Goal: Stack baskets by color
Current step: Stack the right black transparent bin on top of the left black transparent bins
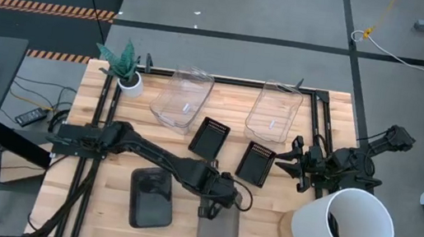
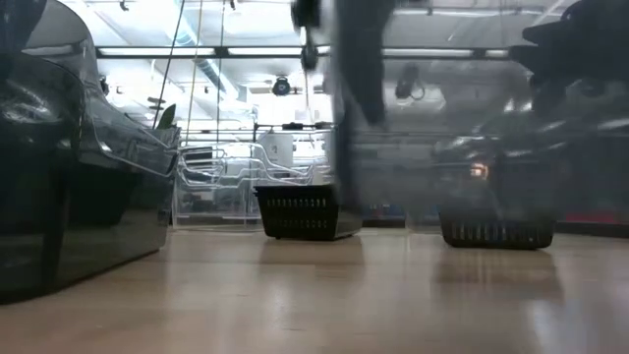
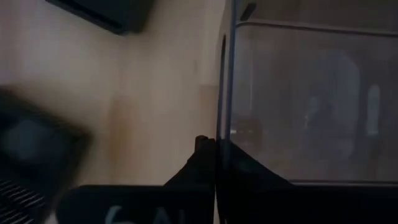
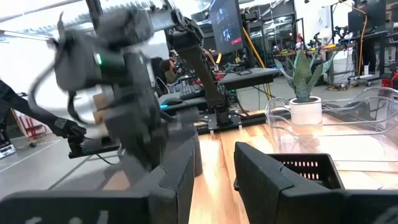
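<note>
Pale wooden planks make up the table, seen from above on a grey floor. At its far side lie two clear baskets, side by side but apart, with a potted plant beside the left one. Nearer the middle sit two small black slotted baskets, tilted. Along the near edge are two smoky dark-grey baskets: one to the left, another to its right. The left gripper reaches over the far rim of that right-hand grey basket. The right gripper hovers beside the second black basket, and a big white bucket stands at the near right corner.

From table height, a grey basket fills the left, another hangs blurred at centre, and the two black baskets stand beyond on the wood, a clear one behind them.

Past the left wrist, the dark fingers are pressed together on the thin wall of the grey basket, pinching it.

Past the right wrist, the right fingers stand apart with nothing between them; a black basket lies just ahead, a clear basket and the plant farther off, and the left arm shows blurred.
</note>
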Controlling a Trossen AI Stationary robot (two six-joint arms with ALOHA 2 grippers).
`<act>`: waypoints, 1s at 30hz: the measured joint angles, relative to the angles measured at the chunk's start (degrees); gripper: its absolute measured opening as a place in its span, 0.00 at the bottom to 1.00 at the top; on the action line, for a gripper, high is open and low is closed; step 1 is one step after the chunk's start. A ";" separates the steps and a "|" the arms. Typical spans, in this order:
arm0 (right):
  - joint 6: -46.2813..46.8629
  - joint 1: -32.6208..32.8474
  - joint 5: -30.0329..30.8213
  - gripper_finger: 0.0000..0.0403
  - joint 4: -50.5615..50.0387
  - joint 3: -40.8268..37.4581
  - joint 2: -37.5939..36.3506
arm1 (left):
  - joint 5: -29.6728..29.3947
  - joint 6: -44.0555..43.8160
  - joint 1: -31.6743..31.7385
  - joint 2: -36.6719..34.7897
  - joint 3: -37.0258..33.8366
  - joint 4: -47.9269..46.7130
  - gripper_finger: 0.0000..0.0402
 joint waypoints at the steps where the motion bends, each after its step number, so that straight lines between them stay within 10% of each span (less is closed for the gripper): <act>1: 0.00 -0.01 0.01 0.30 0.00 0.02 0.00 | -0.77 0.29 -0.08 -0.06 2.40 -3.16 0.02; 8: 0.00 0.00 0.01 0.30 -0.02 0.00 0.00 | -5.14 -1.06 -1.63 -0.63 13.92 -24.25 0.02; 15: 0.00 0.01 -0.01 0.30 0.16 0.00 0.02 | -10.07 -3.76 -3.58 -10.47 9.69 -25.99 0.02; 30: 0.00 -0.01 -0.01 0.30 0.15 0.02 0.02 | -15.14 -25.62 -12.18 -37.20 -23.37 -25.07 0.03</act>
